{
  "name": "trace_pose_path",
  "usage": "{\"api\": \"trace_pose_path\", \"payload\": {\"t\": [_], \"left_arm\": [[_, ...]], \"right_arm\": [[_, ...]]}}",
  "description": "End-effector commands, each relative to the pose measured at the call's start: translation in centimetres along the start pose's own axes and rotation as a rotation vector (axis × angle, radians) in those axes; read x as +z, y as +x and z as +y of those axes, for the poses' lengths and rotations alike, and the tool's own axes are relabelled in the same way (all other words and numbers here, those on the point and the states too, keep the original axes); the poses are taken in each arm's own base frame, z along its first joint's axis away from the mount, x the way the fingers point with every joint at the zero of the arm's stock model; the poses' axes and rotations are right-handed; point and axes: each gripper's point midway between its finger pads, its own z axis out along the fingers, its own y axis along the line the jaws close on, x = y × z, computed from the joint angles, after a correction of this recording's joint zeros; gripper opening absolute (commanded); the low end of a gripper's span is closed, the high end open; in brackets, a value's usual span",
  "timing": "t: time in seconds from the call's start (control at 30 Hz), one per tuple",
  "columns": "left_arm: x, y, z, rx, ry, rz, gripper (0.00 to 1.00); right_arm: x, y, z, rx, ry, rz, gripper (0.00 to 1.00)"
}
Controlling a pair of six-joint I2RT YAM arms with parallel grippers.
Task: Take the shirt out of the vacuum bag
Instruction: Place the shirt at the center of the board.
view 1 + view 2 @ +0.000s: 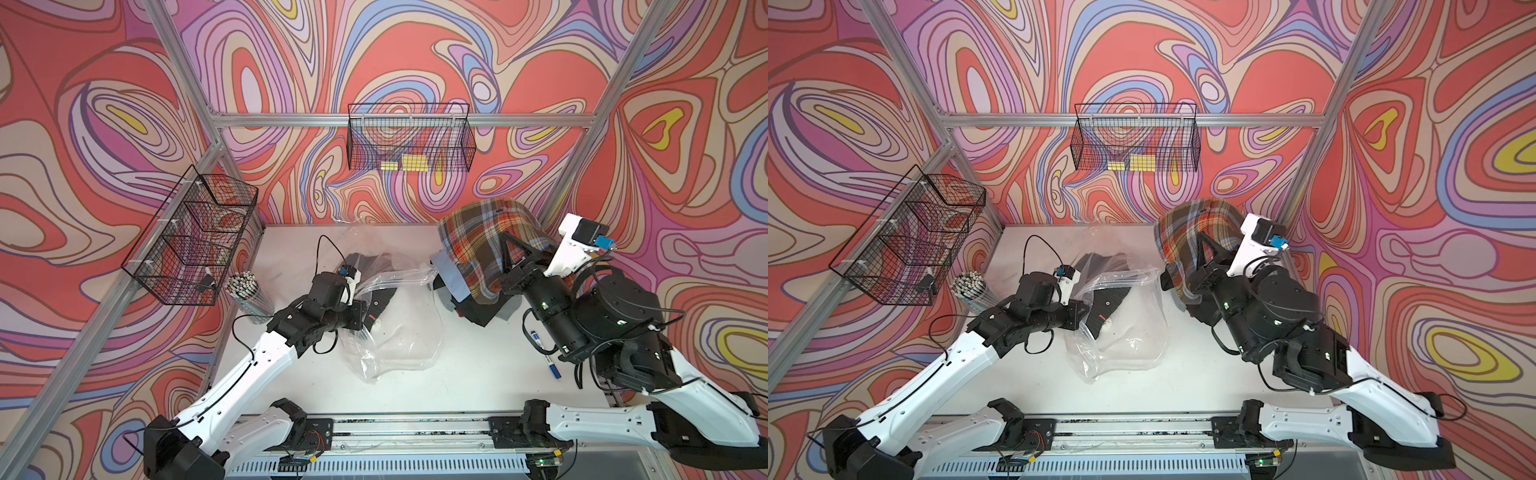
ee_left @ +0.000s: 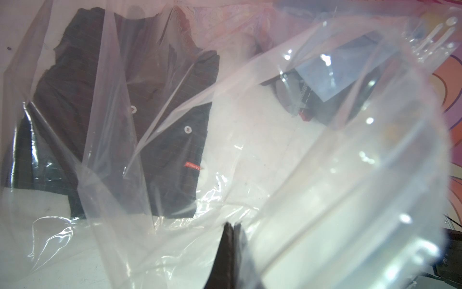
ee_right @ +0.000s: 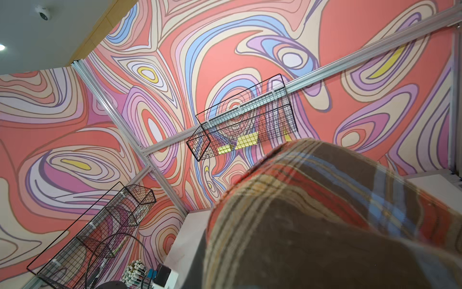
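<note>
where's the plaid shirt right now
In both top views the plaid shirt hangs lifted over the back right of the table, gripped by the right gripper, outside the vacuum bag and to its right.

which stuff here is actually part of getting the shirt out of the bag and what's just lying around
Job: vacuum bag, pinched in the left fingers; plaid shirt, lifted on the right fingers; dark shirt seen through the bag.
Lying about: blue marker; cup of pens; side wire basket; back wire basket; yellow notes.
</note>
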Motion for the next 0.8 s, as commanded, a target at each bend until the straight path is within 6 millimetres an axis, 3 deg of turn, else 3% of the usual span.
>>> {"api": "trace_pose_path", "payload": {"t": [0.0,0.13,0.33,0.5,0.6,0.77], "left_arm": [[-0.3,-0.3,0.1,-0.008,-0.010,0.003,0.00],[-0.5,-0.3,0.3,-0.004,-0.017,-0.002,0.00],[-0.9,-0.2,0.4,-0.002,-0.024,-0.014,0.00],[-0.9,-0.3,0.2,0.000,-0.014,-0.009,0.00],[-1.0,-0.4,0.1,0.001,-0.012,-0.015,0.00],[-1.0,-0.3,0.1,0.001,-0.005,-0.014,0.00]], "right_arm": [[3.2,1.5,-0.4,0.001,0.024,0.040,0.00],[9.5,4.9,-4.8,0.170,0.022,0.186,0.00],[15.0,4.0,-7.4,0.163,0.021,0.195,0.00],[19.1,3.5,-10.8,0.160,0.026,0.227,0.00],[20.9,5.7,-13.1,0.121,0.074,0.264,0.00],[22.0,9.6,-18.1,0.092,0.152,0.308,0.00]]}}
